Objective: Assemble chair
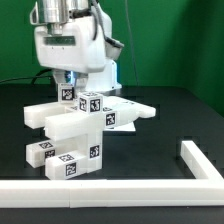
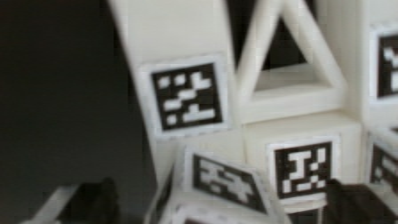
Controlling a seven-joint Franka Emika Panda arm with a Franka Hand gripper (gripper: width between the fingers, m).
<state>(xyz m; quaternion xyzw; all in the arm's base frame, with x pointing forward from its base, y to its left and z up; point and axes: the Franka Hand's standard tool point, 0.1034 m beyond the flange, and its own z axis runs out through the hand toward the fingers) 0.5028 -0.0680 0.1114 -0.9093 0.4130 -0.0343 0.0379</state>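
Observation:
The chair (image 1: 88, 122) stands mid-table as a stack of joined white blocky parts with black-and-white tags. A wide flat piece sits across the middle and cube-ended pieces sit on top. My gripper (image 1: 72, 90) hangs directly over its top, at the exterior view's left end. In the wrist view the gripper (image 2: 222, 205) is very close to the tagged white parts (image 2: 187, 95). The dark fingertips (image 2: 82, 204) stand wide apart on either side of a tagged block (image 2: 267, 170), with a dark gap on one side. The jaws look open and hold nothing.
Two tagged white pieces (image 1: 42, 150) (image 1: 76, 163) are joined into the chair at its lower front. Its flat white tagged backrest is joined to it on the exterior view's right. The long white L-shaped border rail (image 1: 120, 190) runs along the front and turns back at the right (image 1: 195, 155).

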